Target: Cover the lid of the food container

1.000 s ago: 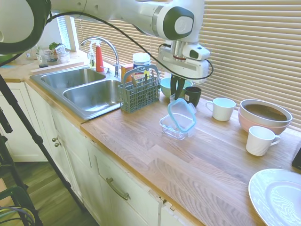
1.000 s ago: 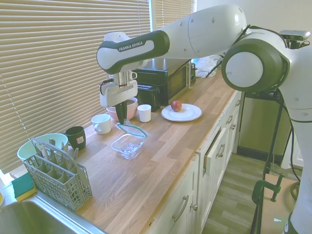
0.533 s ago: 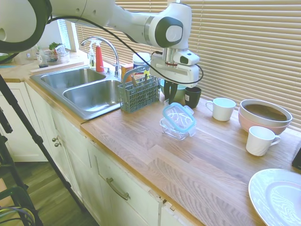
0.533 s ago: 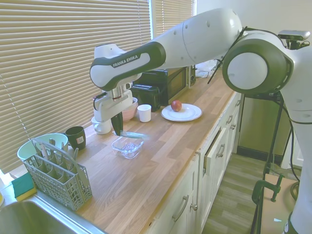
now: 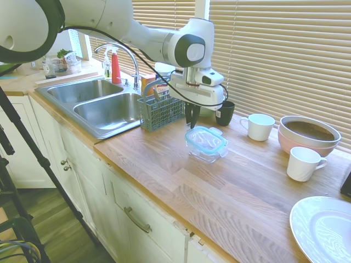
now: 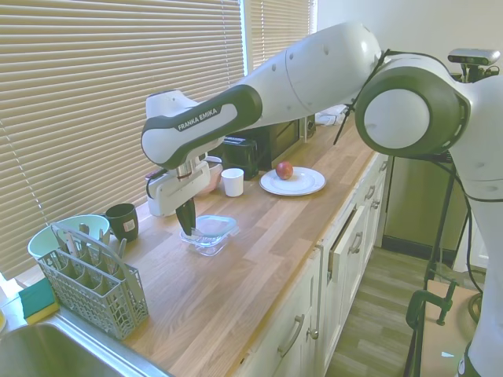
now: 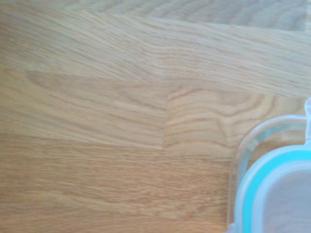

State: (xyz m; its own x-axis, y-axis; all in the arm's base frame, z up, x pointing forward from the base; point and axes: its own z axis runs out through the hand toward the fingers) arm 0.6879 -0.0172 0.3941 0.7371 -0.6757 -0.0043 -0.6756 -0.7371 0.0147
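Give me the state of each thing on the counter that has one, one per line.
lid: held over the food container
food container: not yet covered, upright on the counter
claw: holding the lid's edge
white plate: holds a red fruit
pink bowl: white bowl nested inside

The only print that can be read is "FRANKA EMIKA", in white capitals on the dark band of the arm (image 6: pixel 206 118) in the second exterior view, running up toward 2 o'clock. A box (image 5: pixel 147 82) behind the caddy (image 5: pixel 162 109) in the first exterior view carries coloured print, too small to read. In the wrist view no lettering shows.
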